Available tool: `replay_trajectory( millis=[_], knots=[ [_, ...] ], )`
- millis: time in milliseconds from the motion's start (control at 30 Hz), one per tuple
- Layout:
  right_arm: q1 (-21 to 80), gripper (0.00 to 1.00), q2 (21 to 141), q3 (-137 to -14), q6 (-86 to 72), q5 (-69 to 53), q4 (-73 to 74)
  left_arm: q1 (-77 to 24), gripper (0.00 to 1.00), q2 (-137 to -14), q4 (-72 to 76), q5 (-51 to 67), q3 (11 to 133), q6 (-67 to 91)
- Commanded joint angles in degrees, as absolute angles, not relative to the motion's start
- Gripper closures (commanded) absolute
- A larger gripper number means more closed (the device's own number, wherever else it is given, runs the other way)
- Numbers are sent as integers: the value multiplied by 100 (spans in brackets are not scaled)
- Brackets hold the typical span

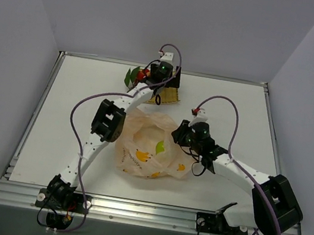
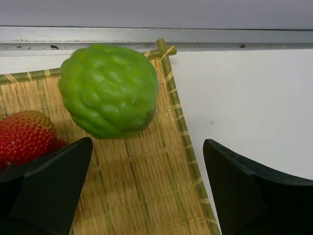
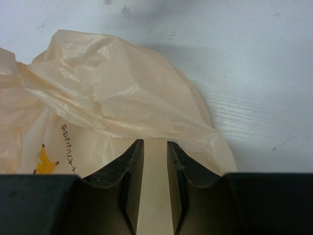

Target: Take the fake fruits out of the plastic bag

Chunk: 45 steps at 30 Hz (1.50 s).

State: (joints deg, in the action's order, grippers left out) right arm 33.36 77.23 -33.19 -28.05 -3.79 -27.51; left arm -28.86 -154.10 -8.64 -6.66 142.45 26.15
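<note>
The plastic bag (image 1: 151,150) lies crumpled mid-table, its mouth facing the back. A yellow-green patch (image 1: 159,148) shows in it; I cannot tell if it is the pear. My right gripper (image 1: 187,136) is at the bag's right edge. In the right wrist view its jaws (image 3: 155,147) stand a narrow gap apart with bag plastic (image 3: 112,93) between them. My left gripper (image 1: 160,77) is open over the yellow woven mat (image 1: 172,96) at the back. In the left wrist view the lime-green fruit (image 2: 110,90) and red berries (image 2: 24,137) rest on the mat (image 2: 137,161), ahead of the open gripper (image 2: 146,186).
The red berries with green leaves (image 1: 134,77) overhang the mat's left edge. The table's raised back rail (image 2: 156,36) runs just behind the mat. The left arm's elbow (image 1: 108,120) hangs beside the bag's left side.
</note>
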Motion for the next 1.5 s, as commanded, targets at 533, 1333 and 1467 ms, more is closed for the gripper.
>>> replay_trajectory(
  millis=[533, 1333, 1467],
  knots=[
    [3980, 50, 6161, -3524, -2839, 386, -1196, -4174, 40, -9970, 658, -420, 9105, 2337],
    [4957, 100, 6461, -2646, -4551, 1907, -527, -5906, 59, -7189, 1133, -1433, 3544, 4341],
    [4966, 100, 6626, -2347, -4886, 1907, -536, -6117, 58, -7242, 1511, -1336, 3173, 4491]
  ],
)
